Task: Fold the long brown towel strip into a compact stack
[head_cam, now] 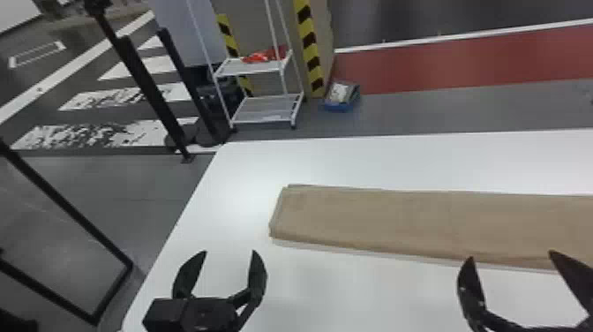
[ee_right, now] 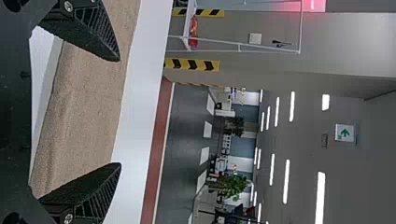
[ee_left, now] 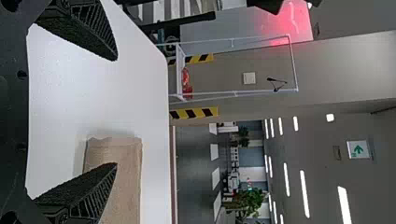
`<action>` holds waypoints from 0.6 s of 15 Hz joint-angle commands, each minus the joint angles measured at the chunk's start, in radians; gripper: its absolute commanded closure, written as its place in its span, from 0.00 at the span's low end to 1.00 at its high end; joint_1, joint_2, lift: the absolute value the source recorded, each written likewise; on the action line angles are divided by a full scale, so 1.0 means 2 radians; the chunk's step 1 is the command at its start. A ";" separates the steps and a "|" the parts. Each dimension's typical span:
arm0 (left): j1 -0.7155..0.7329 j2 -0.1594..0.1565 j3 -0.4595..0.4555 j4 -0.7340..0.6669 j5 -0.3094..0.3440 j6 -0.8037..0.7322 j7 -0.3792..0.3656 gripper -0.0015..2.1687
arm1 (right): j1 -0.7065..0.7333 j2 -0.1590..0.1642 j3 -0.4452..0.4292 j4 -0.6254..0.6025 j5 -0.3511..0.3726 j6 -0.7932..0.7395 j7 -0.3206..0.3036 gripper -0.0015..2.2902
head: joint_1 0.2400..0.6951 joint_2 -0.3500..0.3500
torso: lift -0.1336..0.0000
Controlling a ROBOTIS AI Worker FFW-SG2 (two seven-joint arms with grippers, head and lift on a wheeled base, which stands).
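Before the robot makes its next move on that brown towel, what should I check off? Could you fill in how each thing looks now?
1. Left hand open and empty: ok.
2. Right hand open and empty: ok.
3. Brown towel strip lying flat on the white table: ok.
4. Strip's left end resting on the table, clear of its edge: ok.
5. Strip's right end fully on the table: cannot tell; it runs out of the head view.
6. Strip folded into a compact stack: not ok.

- One brown towel strip [head_cam: 419, 223]
- Two grippers: left gripper [head_cam: 229, 251], right gripper [head_cam: 511, 254]
- One white table [head_cam: 375, 161]
- One white rack [head_cam: 264, 108]
- One blue bin [head_cam: 338, 107]
- One green-arrow sign [ee_left: 358, 149]
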 commanded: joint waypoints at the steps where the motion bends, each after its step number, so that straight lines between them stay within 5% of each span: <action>1: 0.000 -0.001 0.000 -0.001 0.000 0.000 0.000 0.03 | 0.002 0.000 -0.001 -0.001 0.000 0.000 -0.001 0.04 | 1.00 1.00 | 0.09; 9: -0.004 -0.001 0.002 -0.021 0.005 0.006 -0.031 0.04 | 0.003 -0.003 -0.004 -0.002 0.000 0.002 -0.001 0.04 | 1.00 1.00 | 0.09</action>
